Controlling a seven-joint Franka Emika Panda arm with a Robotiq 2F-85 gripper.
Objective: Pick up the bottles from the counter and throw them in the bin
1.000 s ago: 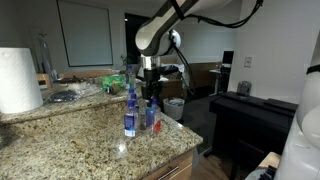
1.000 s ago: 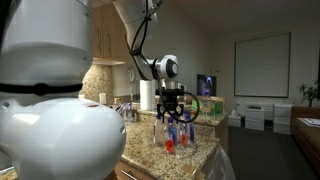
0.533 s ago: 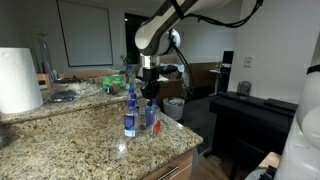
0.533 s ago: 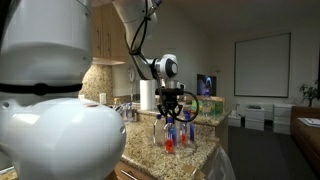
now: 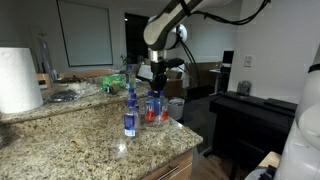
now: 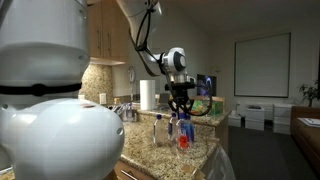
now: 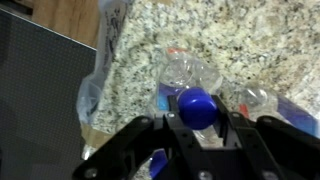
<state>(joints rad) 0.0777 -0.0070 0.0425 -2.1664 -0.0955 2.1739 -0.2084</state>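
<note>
My gripper is shut on the blue cap of the reddish-labelled bottle and holds it upright near the counter's rounded edge; both also show in an exterior view, the gripper over the bottle. In the wrist view the cap sits between my fingers. The blue-labelled bottle stands free on the granite counter, just beside the held one; it also shows in an exterior view. The pale bin shows partly beyond the counter edge.
A big white paper-towel roll stands at the counter's far end. A black piano-like cabinet stands across the gap. A crinkled clear liner hangs off the counter edge below my gripper.
My gripper has closed on the cap of the reddish-labelled bottle, beside the blue-labelled bottle, which has not moved.
</note>
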